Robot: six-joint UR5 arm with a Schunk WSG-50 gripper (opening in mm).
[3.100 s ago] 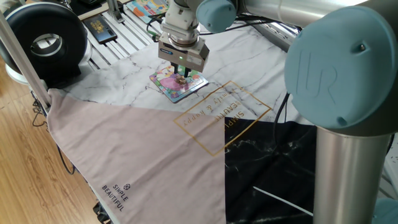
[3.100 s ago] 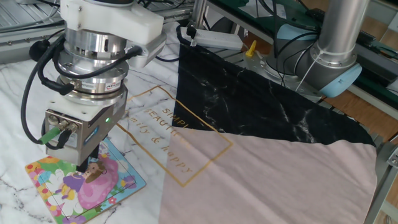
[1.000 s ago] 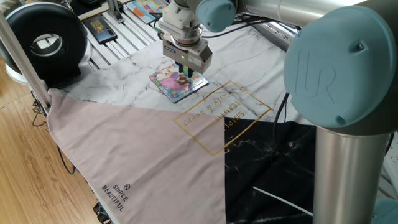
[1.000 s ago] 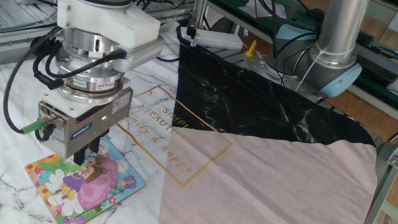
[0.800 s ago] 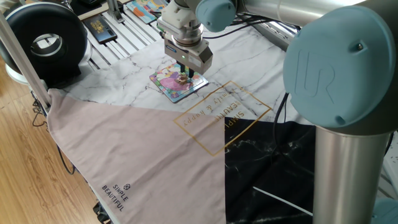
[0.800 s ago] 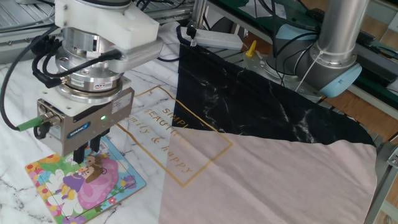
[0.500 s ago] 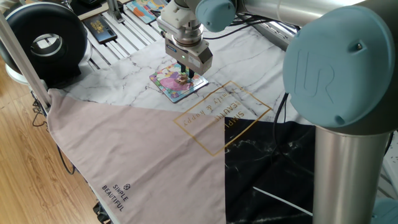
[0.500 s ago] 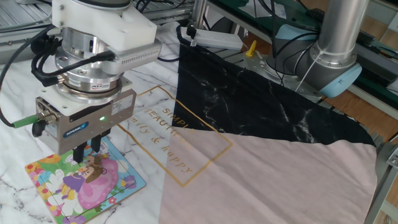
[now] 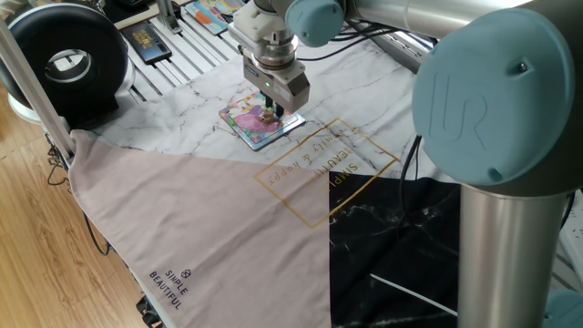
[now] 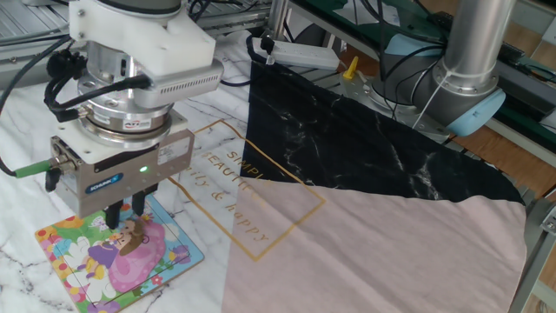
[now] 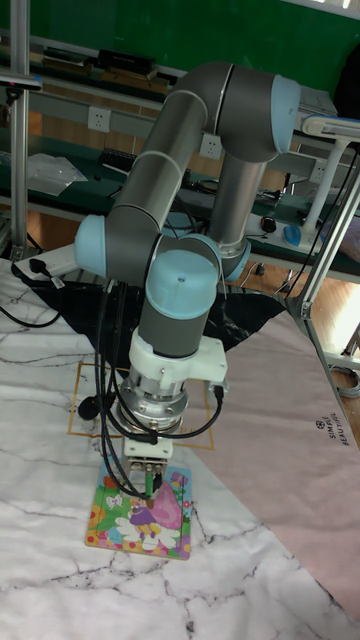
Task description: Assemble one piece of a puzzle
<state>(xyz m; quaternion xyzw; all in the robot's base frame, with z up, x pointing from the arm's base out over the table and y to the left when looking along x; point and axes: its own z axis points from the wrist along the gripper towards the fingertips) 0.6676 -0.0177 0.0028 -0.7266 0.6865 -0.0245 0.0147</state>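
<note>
The puzzle lies flat on the marbled cloth covering the surface, nearest the other fixed camera; just above its upper edge hangs the pincer, fingers narrow and pointing down; whether the piece sits between them I cannot tell, it is too small to see; judging by this, placing is in hand; next, a straight, gentle press into the gap.

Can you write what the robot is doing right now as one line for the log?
stage: over puzzle | gripper: fingers just above board, nothing seen between them | loose piece: not visible | board: flat on marble-print cloth
</note>
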